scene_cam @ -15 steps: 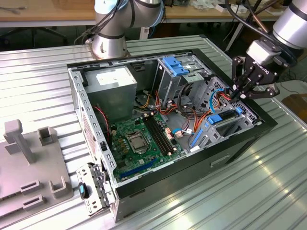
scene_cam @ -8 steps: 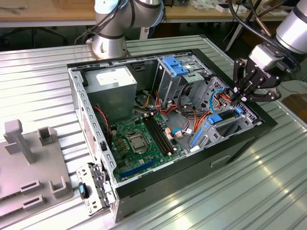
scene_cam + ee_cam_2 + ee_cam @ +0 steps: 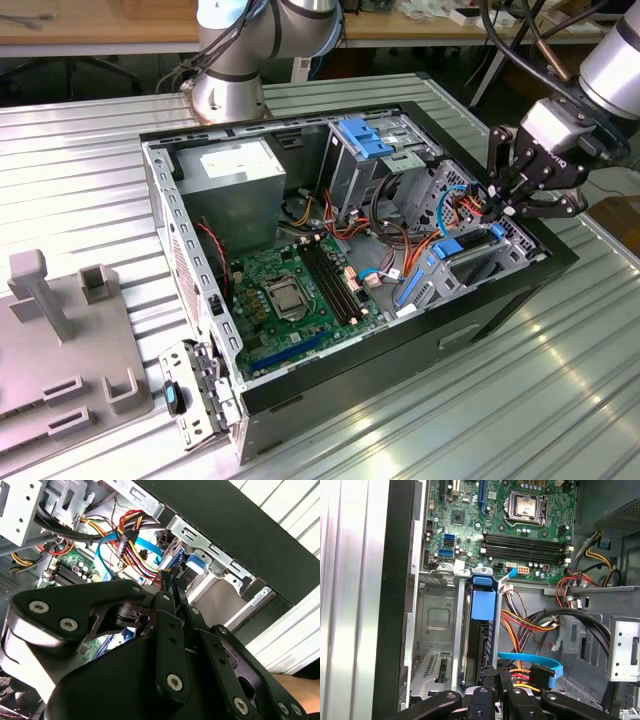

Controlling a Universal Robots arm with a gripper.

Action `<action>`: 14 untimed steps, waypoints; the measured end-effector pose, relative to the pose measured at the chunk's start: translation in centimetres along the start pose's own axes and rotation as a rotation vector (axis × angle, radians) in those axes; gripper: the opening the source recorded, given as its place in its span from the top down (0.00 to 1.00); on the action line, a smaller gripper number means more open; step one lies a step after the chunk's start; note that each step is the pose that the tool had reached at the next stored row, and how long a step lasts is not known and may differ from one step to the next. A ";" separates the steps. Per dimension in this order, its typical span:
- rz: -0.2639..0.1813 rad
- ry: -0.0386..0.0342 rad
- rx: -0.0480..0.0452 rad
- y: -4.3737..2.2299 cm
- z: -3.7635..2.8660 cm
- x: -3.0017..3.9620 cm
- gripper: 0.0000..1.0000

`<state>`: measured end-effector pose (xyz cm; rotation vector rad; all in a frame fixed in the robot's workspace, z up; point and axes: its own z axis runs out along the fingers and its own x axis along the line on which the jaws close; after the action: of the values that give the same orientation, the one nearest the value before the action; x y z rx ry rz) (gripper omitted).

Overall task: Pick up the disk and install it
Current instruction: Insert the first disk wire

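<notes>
You see one disk (image 3: pixel 481 645), a flat dark slab with glossy blue plastic rails, standing on edge in the metal drive cage (image 3: pixel 432 630) of the open computer case (image 3: pixel 300 385). Its long axis runs toward the green motherboard (image 3: pixel 500 520). The black gripper (image 3: pixel 495 682) pinches the cable plug at its near end.

Silver-grey jointed arm (image 3: pixel 250 40), black cables, and a black pincer (image 3: pixel 520 185) (its linkages studded with silver screws).

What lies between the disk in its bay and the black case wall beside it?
In the first wrist view, an unfilled grey metal bay lies between the disk and the black case wall. The tool is at the disk's near end.
</notes>
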<state>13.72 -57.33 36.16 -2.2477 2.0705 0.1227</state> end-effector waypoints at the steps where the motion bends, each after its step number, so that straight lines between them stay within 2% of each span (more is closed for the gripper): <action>1: -0.001 -0.0012 0.0054 0.04 0.02 0.01 0.84; 2: -0.002 -0.0020 0.0161 0.19 0.06 0.01 0.84; 3: -0.002 -0.0020 0.0191 0.28 0.08 0.01 0.84; 7: -0.001 -0.0028 0.0208 0.68 0.22 0.07 0.84; 14: 0.027 -0.0029 0.0242 0.77 0.53 0.32 0.84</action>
<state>12.98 -57.65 35.59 -2.2049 2.0901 0.1020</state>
